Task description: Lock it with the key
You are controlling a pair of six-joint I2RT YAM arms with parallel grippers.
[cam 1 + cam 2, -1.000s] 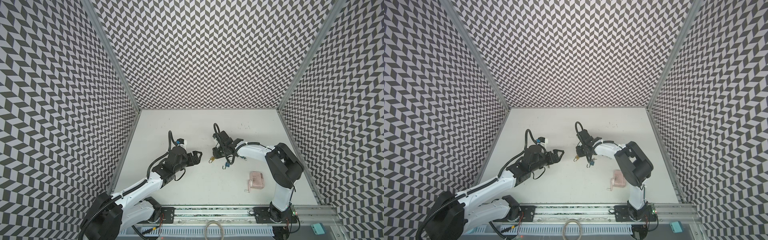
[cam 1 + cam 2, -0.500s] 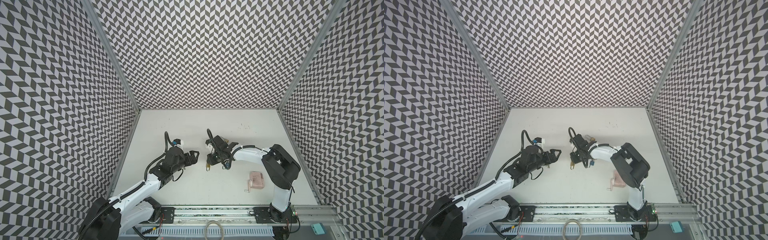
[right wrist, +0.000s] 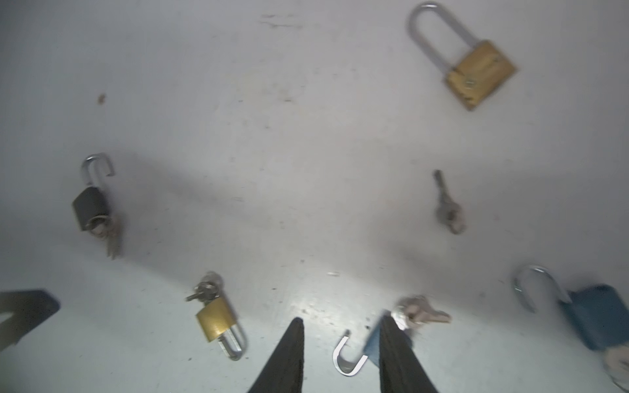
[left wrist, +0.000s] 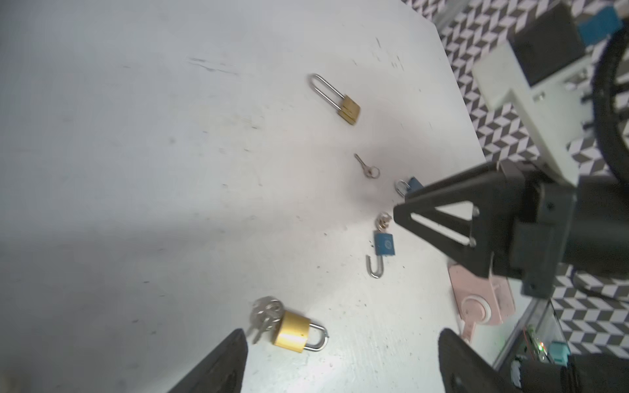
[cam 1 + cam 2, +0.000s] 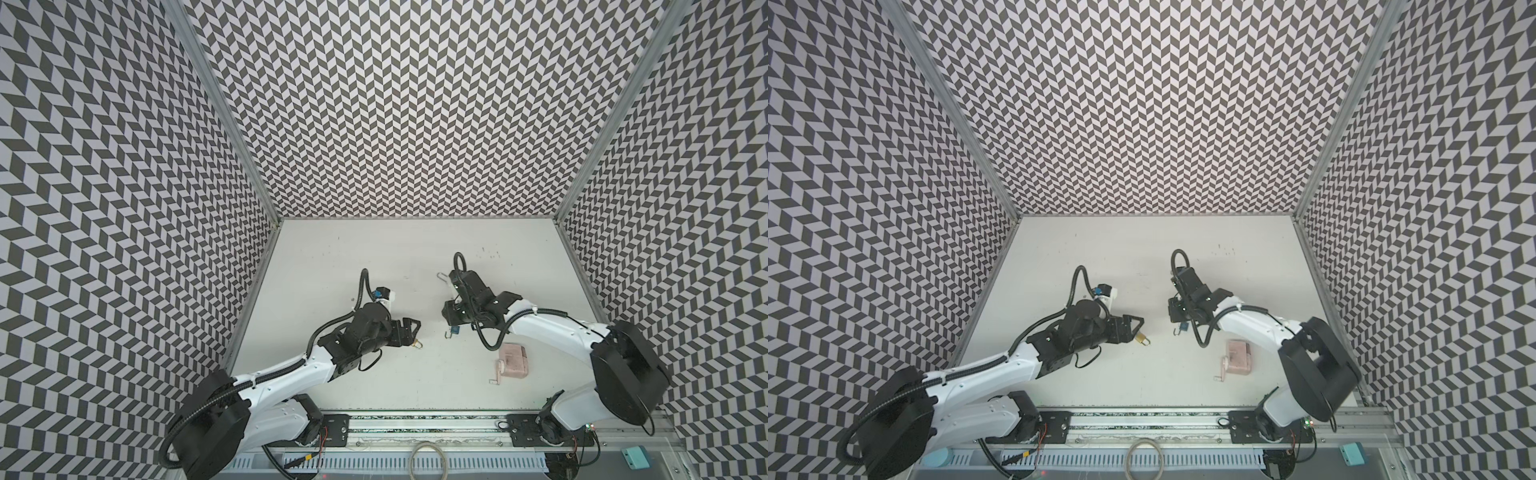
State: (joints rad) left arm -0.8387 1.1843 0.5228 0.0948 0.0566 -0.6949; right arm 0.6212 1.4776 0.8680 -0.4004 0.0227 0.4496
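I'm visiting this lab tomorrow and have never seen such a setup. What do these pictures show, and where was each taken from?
Two robot arms stand at the edge of a white table, inside patterned walls. Two pictures look down from overhead, nearly alike; the other two come from a camera on each arm's wrist, looking past its pincer. On the table lie a brass padlock with keys, a blue padlock with its shackle open, a second blue padlock, a long-shackled padlock, a black padlock, a pink pencil sharpener and a loose key. The left gripper is open near the brass padlock; the right gripper is open by the blue padlock. Neither holds anything.
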